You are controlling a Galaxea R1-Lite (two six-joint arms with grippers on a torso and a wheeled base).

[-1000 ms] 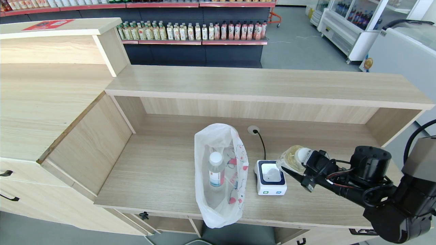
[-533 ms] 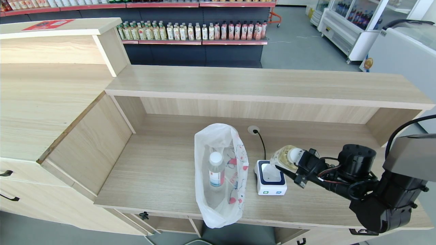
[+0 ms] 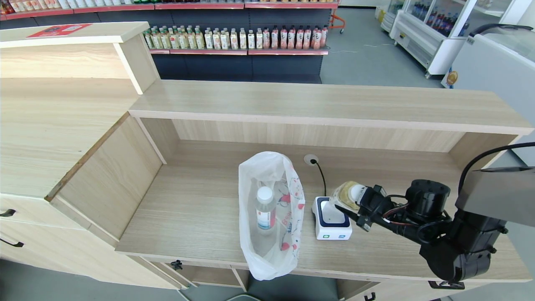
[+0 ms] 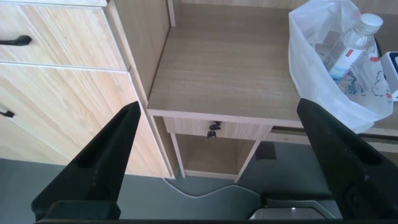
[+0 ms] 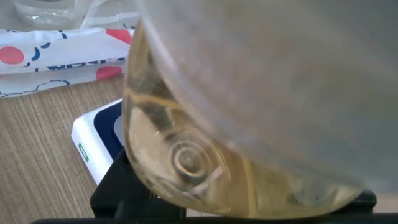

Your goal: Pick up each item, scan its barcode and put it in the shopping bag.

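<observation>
If the barcode faces away from the scanner [image 3: 331, 218], no read comes, and a lower pass could knock it. The right claw [image 3: 349, 203] pinches the bottle [image 3: 343, 193] tilted just above it, centre-right of the frame (left claw [image 4: 217, 104] spread), arm stretched low over the bench [image 3: 196, 209] from lower right.

The head camera looks down over the desk [image 3: 196, 200]. The left wrist camera, off its front edge, shares the bag [image 4: 305, 74]; the right hugs a bottle [image 5: 186, 143].
</observation>
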